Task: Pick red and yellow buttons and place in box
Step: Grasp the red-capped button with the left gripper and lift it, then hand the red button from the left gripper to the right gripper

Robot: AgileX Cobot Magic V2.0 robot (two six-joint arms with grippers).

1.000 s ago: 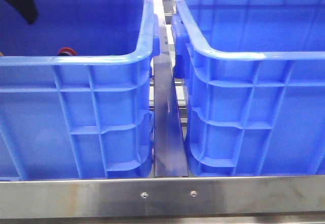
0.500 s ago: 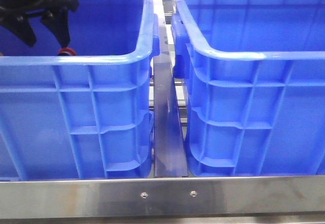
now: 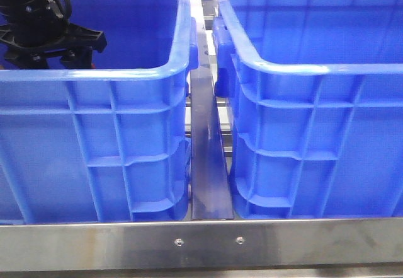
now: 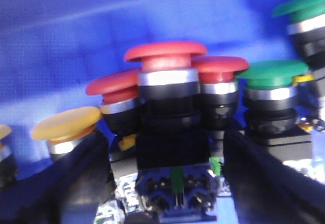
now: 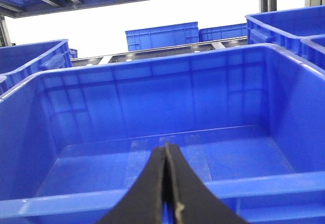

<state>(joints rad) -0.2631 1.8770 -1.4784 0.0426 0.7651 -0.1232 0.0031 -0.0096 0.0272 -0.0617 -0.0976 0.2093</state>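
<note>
Looking forward, we see 2 blue crates side by side on the steel worktop (image 3: 201, 243). The left end effector (image 3: 50, 41) is lowered inside the left crate (image 3: 94, 79), its black body just above the near rim.

From the left wrist view, we see its fingers (image 4: 81, 178) spread wide, 1 on each side of a red button (image 4: 166, 61) standing upright between them; we cannot tell whether they touch it. More red caps crowd just behind it, a yellow button (image 4: 66, 125) sits to 1 side and green buttons (image 4: 271, 74) to the other.

The right end effector (image 5: 166, 183) is pressed closed on nothing, poised above the near rim of the bare right crate, the box (image 5: 152, 82).
</note>
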